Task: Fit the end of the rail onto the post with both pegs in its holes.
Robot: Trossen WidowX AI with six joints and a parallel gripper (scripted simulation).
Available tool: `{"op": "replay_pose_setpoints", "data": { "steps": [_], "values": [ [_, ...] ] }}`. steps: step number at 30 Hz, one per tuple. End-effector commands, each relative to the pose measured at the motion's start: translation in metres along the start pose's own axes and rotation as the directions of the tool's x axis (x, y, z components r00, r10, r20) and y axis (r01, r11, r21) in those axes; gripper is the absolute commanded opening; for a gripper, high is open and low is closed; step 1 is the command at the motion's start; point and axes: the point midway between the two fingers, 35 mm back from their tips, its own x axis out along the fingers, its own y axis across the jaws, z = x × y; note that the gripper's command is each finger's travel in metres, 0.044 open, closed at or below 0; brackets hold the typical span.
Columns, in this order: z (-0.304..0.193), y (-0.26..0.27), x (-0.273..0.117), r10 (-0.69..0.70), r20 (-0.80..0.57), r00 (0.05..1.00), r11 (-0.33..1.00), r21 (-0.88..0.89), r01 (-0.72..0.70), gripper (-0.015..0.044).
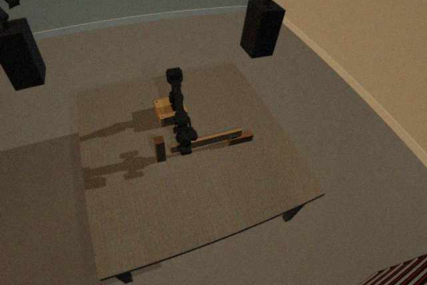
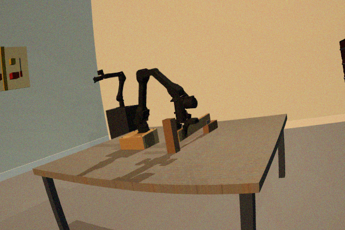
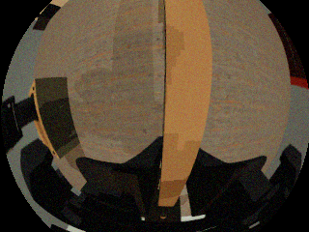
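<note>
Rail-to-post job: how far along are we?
Done: the rail has its far end at the footboard block.
In hand: the gripper is shut on the rail near its post end.
Left: close the gap to the post, visible from the top, seat both pegs, level, release. Pegs and holes aren't discernible, so alignment can't be judged.
</note>
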Motion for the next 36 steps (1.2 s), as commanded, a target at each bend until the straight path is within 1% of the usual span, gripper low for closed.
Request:
{"op": "replay_pose_setpoints", "data": {
  "steps": [1,36],
  "values": [
    [0.001,-0.003,-0.006,-0.013,0.008,1.0,1.0,0.003,0.013,0.0],
    [0.001,-0.003,-0.023,-0.013,0.008,1.0,1.0,0.003,0.013,0.0]
  ]
}}
